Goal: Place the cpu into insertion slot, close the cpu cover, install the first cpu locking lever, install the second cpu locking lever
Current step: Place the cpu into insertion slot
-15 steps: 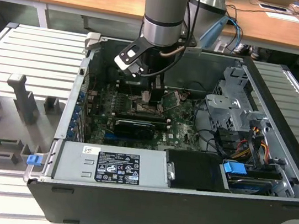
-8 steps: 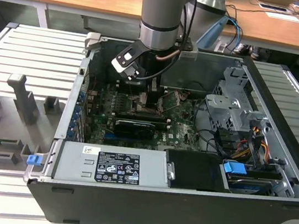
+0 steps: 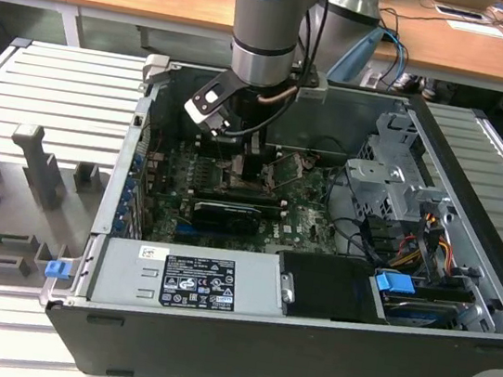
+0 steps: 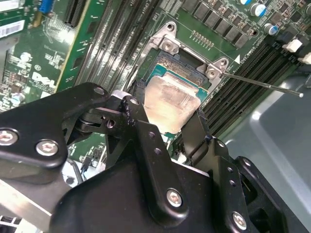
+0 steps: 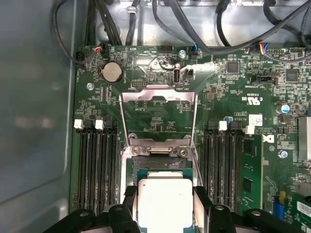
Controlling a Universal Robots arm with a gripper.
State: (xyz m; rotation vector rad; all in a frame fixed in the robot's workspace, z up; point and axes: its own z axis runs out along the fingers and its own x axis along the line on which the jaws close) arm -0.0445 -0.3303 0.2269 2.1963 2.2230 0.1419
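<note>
In the exterior view, a grey fixture tray lies at the exterior view's left on the slatted table, with a blue clip at its corner. Next is the open computer case, its labelled power supply along the near wall. The arm hangs into the case with the gripper low over the motherboard, its fingertips hidden behind its own body. Toward the exterior view's right sit the drive cage and a blue tab.

In the first wrist view the gripper is closed narrowly on the cpu, with a finger against each side. The cpu's near edge is cut off. It sits over the insertion slot; whether it is seated cannot be told. The cpu cover stands raised open beyond the slot, and memory slots flank it. In the second wrist view a thin locking lever juts out free.
</note>
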